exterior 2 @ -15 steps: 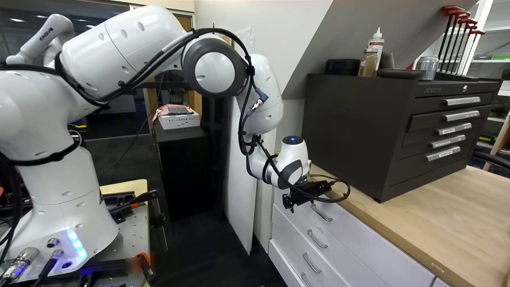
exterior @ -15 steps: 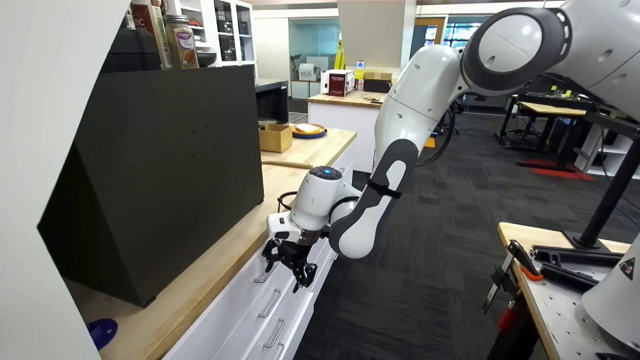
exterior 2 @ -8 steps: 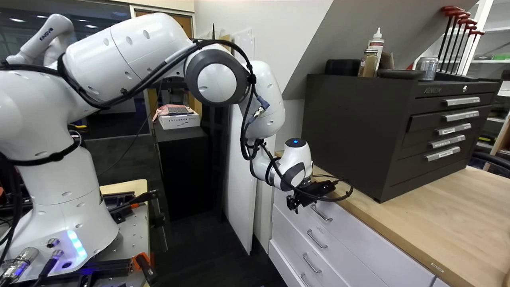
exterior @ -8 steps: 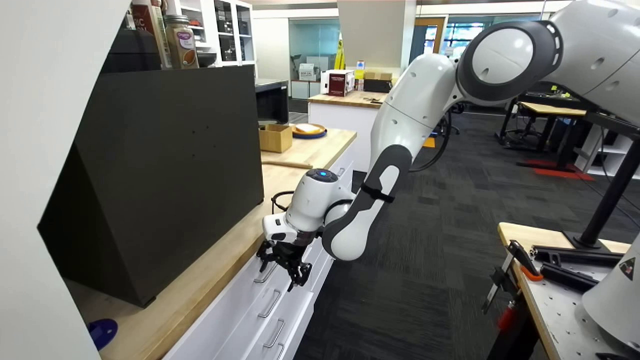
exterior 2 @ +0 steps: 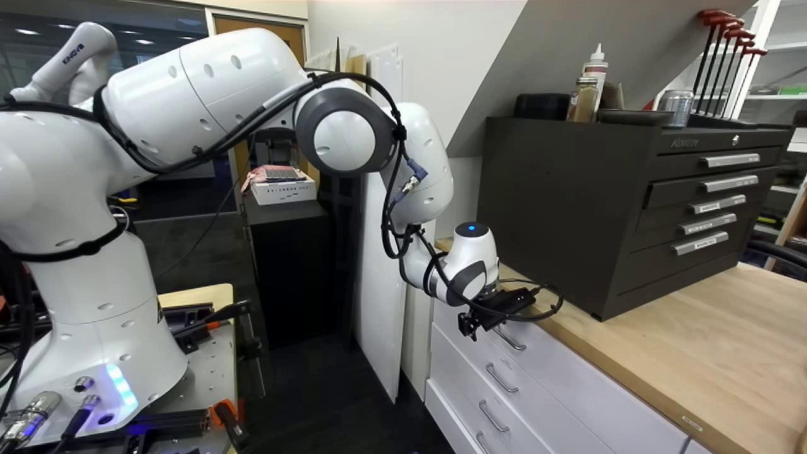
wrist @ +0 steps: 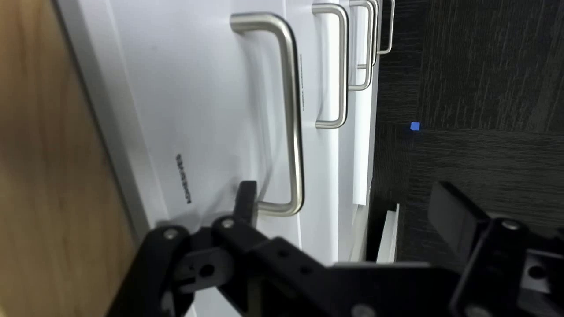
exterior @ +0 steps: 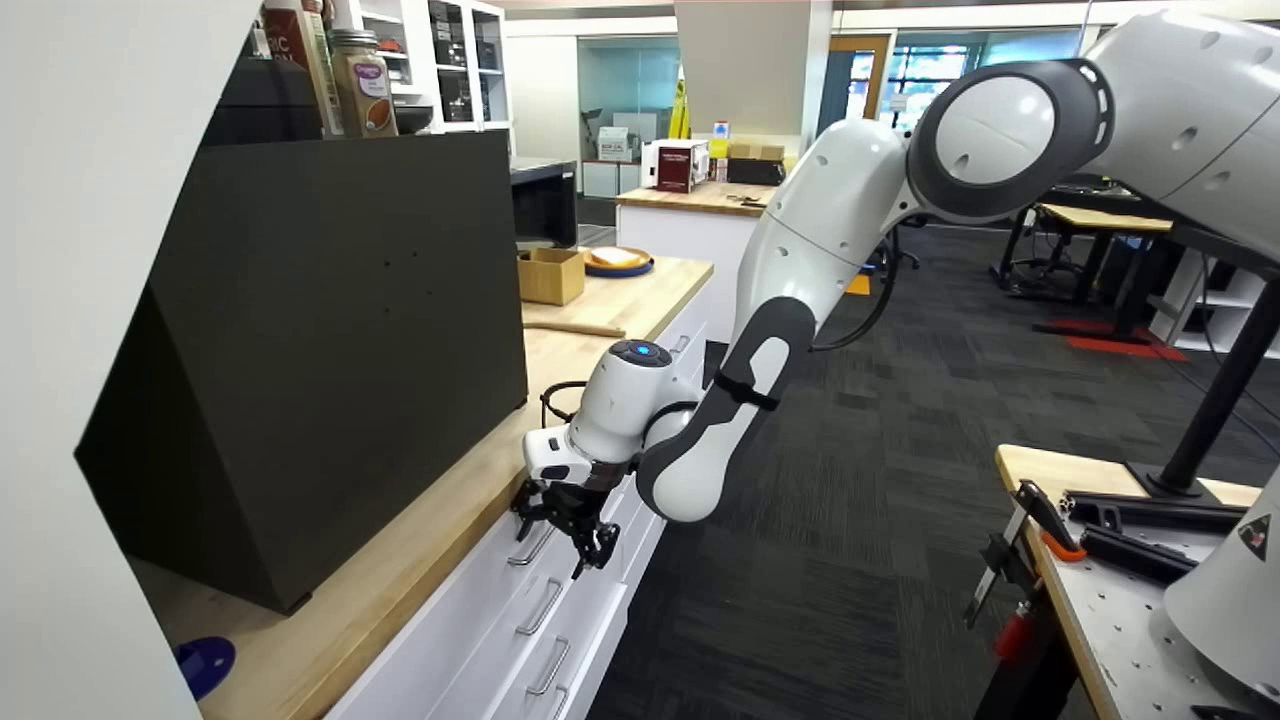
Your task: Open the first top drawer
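In an exterior view, the arm [exterior: 815, 225] slopes down from upper right. Its gripper [wrist: 350, 202] gapes near the handle [wrist: 291, 114] of the drawer [wrist: 185, 110].

The gripper [wrist: 350, 200] is black with silver screws [wrist: 170, 233]. Just above it, the white wrist [exterior 2: 470, 255] bears a blue light [exterior 2: 471, 227]; farther off, black cables [exterior 2: 255, 120] run along a glossy white arm [exterior 2: 220, 85] with dark grey joints [exterior: 1076, 130].
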You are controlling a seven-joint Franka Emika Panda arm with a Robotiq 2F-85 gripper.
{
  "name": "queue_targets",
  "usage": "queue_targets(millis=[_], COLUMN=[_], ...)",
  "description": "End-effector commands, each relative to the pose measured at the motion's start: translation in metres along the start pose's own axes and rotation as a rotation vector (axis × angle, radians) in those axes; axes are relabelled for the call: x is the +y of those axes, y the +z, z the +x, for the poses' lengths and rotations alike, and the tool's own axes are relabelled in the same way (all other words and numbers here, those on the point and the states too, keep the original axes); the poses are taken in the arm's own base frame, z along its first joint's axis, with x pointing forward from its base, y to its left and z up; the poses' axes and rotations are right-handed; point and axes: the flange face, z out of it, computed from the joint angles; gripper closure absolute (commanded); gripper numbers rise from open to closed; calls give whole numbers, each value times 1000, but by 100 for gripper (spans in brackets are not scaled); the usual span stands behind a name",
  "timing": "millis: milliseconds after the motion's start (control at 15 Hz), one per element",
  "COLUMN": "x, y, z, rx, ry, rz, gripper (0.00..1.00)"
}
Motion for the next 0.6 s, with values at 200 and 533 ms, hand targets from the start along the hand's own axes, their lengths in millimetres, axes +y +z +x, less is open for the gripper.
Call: queue_targets(millis=[200, 533], x=[9, 7], y=[15, 16], z=[-22, -23], rx=[-33, -32], ry=[10, 21], rz=[2, 11], gripper=[0, 0])
